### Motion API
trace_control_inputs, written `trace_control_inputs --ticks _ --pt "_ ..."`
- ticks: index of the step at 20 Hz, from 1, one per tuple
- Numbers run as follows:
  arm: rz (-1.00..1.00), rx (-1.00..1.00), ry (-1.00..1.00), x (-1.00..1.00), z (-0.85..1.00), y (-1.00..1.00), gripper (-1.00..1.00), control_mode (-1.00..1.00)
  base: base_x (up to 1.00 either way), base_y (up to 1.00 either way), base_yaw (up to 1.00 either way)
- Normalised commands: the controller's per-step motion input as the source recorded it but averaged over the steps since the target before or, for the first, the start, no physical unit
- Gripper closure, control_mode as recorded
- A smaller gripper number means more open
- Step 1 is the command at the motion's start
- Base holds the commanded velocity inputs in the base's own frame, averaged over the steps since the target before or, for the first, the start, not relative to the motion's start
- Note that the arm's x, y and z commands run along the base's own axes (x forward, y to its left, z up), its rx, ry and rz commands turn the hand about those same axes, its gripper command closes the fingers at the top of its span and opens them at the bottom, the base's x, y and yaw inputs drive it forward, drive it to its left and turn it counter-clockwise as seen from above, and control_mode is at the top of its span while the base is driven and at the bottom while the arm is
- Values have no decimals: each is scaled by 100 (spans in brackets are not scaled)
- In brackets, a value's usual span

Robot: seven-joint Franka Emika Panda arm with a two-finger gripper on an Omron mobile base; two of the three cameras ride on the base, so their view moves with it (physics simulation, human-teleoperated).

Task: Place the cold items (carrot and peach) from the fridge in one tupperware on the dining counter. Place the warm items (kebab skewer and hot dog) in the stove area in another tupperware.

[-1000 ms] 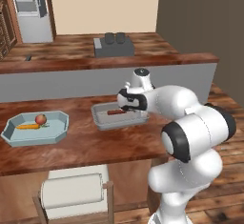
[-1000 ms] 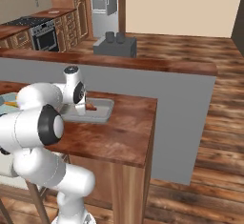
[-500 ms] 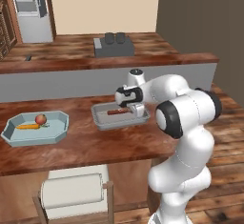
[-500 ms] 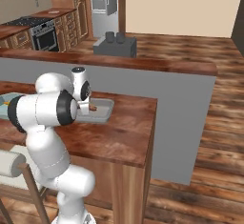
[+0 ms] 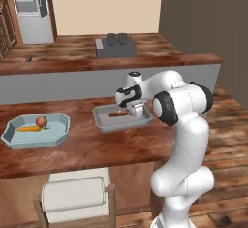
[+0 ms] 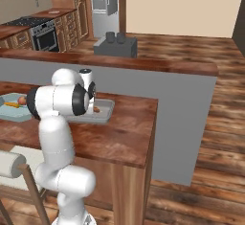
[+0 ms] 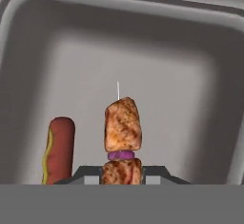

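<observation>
- The kebab skewer (image 7: 122, 137) is being gripped by the claw (image 7: 122, 171), low inside the grey tupperware (image 7: 43, 37) on the tabletop (image 5: 87, 149).
- The hot dog (image 7: 59, 149) is lying just beside it, at 9 o'clock in the hand view.
- The skewer's long axis is running from 6 to 12 o'clock there, its bare tip pointing at 12.
- If the skewer is being released too high or tilted, a bounce onto the hot dog or against the wall is judged possible.

Hot dog (image 7: 58, 149) beside kebab skewer (image 7: 122, 132) in tupperware (image 7: 200, 66)
</observation>
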Motion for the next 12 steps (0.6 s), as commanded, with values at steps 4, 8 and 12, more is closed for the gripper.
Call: trace_control_inputs --ticks 4,8,12 --pt "0 7 0 34 -34 0 100 -100 0 0 0" --pt "0 6 0 33 -41 0 100 -100 0 0 0" --pt "0 7 0 29 -44 0 100 -100 0 0 0"
